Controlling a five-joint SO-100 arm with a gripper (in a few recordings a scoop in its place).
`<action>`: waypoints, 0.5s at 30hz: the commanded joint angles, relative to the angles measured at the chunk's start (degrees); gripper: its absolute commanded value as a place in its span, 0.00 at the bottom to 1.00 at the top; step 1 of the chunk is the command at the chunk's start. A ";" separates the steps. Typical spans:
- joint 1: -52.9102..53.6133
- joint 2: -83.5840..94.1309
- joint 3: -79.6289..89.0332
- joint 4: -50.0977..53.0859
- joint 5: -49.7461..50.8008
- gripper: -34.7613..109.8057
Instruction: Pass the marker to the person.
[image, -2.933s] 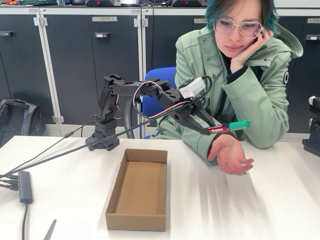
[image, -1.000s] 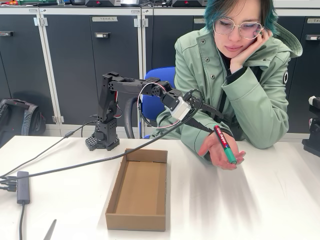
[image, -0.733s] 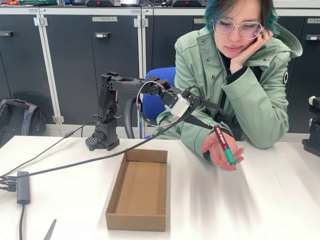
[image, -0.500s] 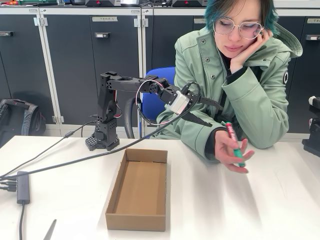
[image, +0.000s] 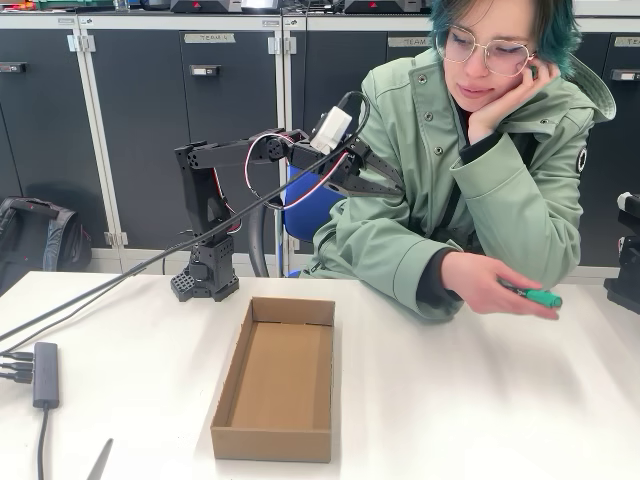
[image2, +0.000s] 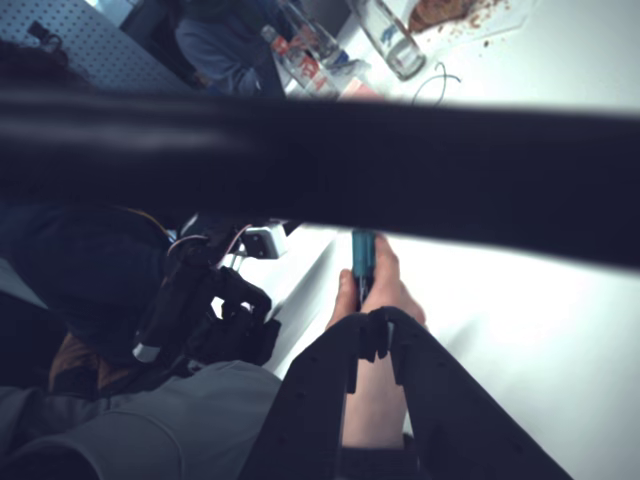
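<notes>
Has let go of the marker (image: 543, 298) and pulled the gripper (image: 392, 186) up and back to the left in the fixed view, away from the person's hand (image: 487, 288) and up near the shoulder of the person (image: 470, 190). Holds nothing now, with the jaws shut together and nothing between them. Can find the marker low on the right in the fixed view, held in that hand just above the table (image: 480, 420), with the green cap poking out to the right; half a second back stood more upright in the same hand, nearer the middle. Shows again in the wrist view (image2: 362, 255), just past the tips of the two fingers, lying along the hand. Looks as good as done, with the marker safe in the person's grip and free of the arm. Leaves lots of open room over the table on the right. Needs care near the jacket sleeve close beside the jaws, near the raised walls of the open cardboard box (image: 275, 440) in front of the arm's base, and near the black cable (image: 150, 265) trailing down to the left edge. Best to swing back slowly, high above the box
</notes>
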 joint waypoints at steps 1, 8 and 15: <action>0.00 5.54 -0.44 -1.05 -4.13 0.21; 5.27 10.46 6.33 -2.55 -10.63 0.21; 9.05 16.52 12.74 -2.11 -12.13 0.21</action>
